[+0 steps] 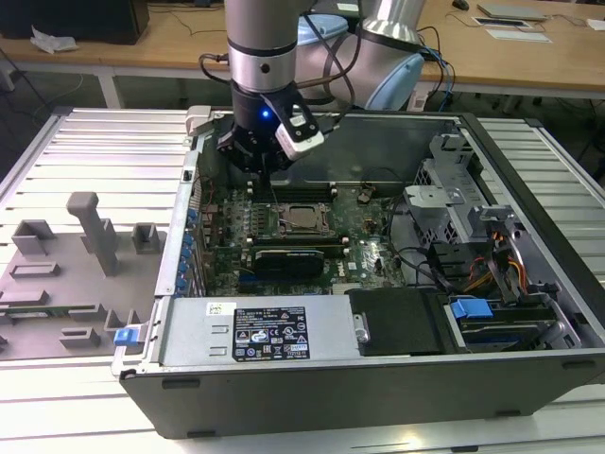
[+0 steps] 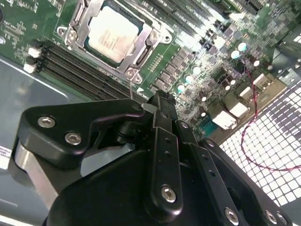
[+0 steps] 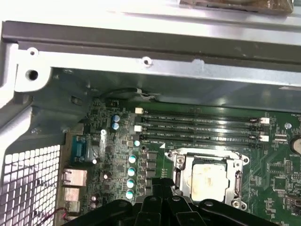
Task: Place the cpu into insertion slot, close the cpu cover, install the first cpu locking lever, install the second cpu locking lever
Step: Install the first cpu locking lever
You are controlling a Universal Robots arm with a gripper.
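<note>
Hand (image 2: 160, 97) clenched; cpu (image 2: 112, 29) lies in insertion slot (image 2: 114, 56) under cpu cover (image 2: 81, 24).

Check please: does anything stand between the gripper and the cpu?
Nothing visible does. The cpu lies flat with its top bare inside the window of the cover; only open air separates it from the gripper.

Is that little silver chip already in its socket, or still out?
In. In the second wrist view the chip lies flat inside the metal frame on the green board.
</note>
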